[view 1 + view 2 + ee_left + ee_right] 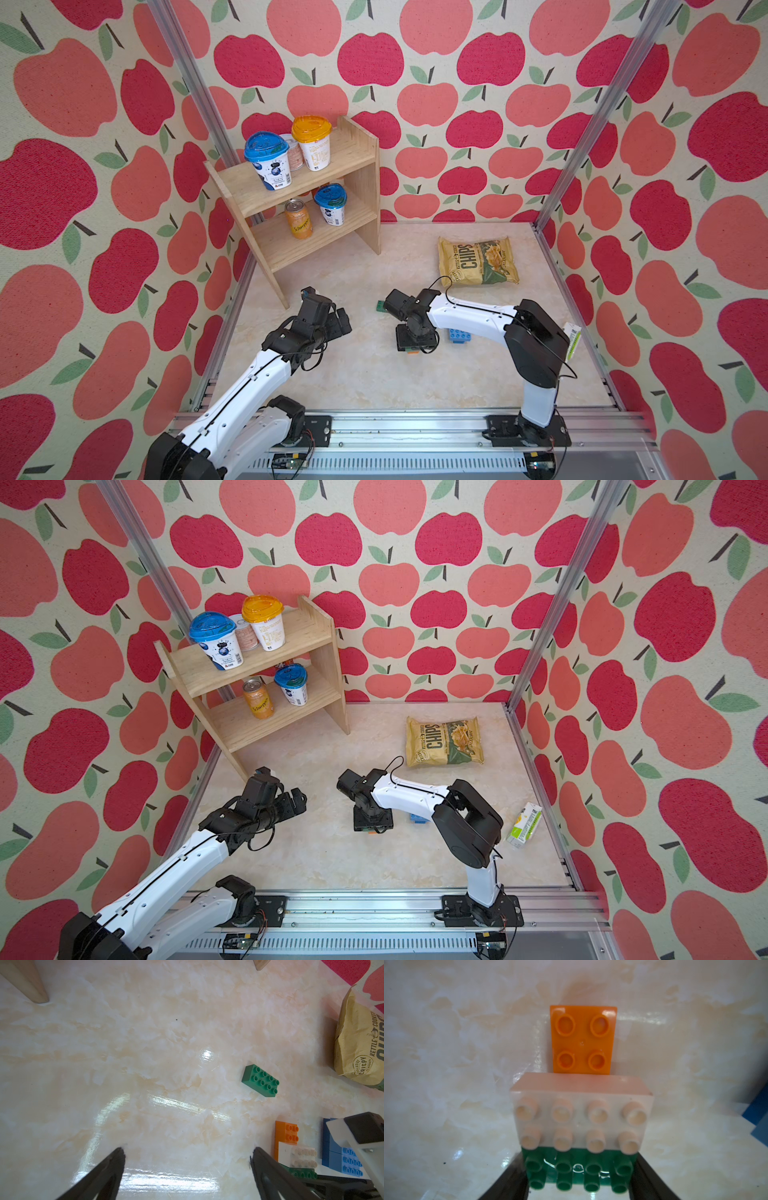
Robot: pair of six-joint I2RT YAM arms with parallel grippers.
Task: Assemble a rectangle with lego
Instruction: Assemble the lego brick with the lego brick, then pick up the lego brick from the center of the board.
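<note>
Left hand (pixel 344 321) is hanging released near the surface's (pixel 365 374) left edge. Its wrist camera is showing a spare green brick (pixel 260 1081) loose mid-surface. Right hand (pixel 578 1180) is grasping a green 2x4 (pixel 579 1165) against the white brick (pixel 581 1118); squaring edges looks advisable.

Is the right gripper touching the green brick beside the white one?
Touching. Right wrist view: the right gripper clamps both ends of the green brick, no gap.

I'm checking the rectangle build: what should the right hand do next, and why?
Probably open the right hand and lift straight up. The green brick it grips lies studs-up with its long side against the white brick, and their ends are roughly lined up. Pushing further would likely only shift the bricks.
</note>
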